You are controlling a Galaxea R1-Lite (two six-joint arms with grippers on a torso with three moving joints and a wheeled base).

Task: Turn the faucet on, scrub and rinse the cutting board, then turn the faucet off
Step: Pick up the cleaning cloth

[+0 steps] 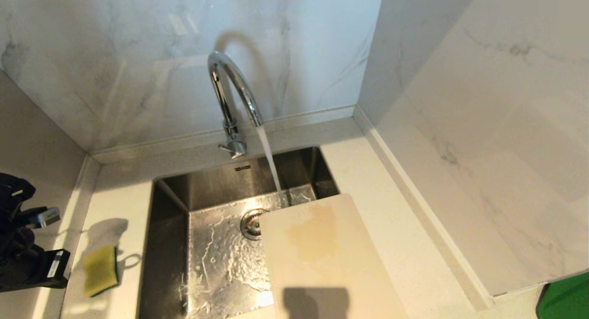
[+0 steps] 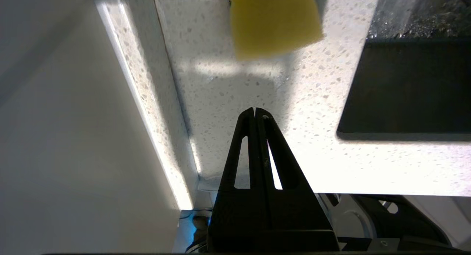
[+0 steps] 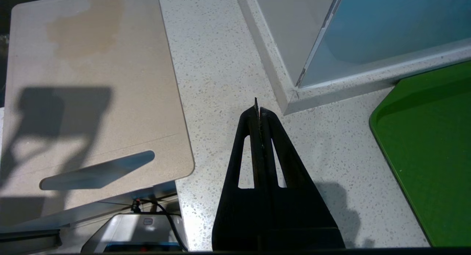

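A marble-walled corner holds a pale speckled bench (image 1: 119,194) with a steel sink (image 1: 221,245) let into it. The faucet (image 1: 232,93) stands at the back rim of the sink, and water already runs from its spout into the basin, so turning it on looks done and scrubbing seems next. The cutting board (image 1: 322,259) lies over the right part of the sink and the bench beside it, its long axis running front to back, a tan stain near its far end; the right wrist view shows its slot handle at the near end. The sponge (image 1: 100,269), yellow with a green edge, lies flat on the bench left of the sink, well apart from the board. The left hand (image 2: 255,109) hovers above the bench just short of the sponge, fingers pressed together and holding nothing, and is by far the nearer one to it. The right hand (image 3: 258,108), also closed and empty, hangs over bare bench right of the board, near a green tray (image 3: 430,144).
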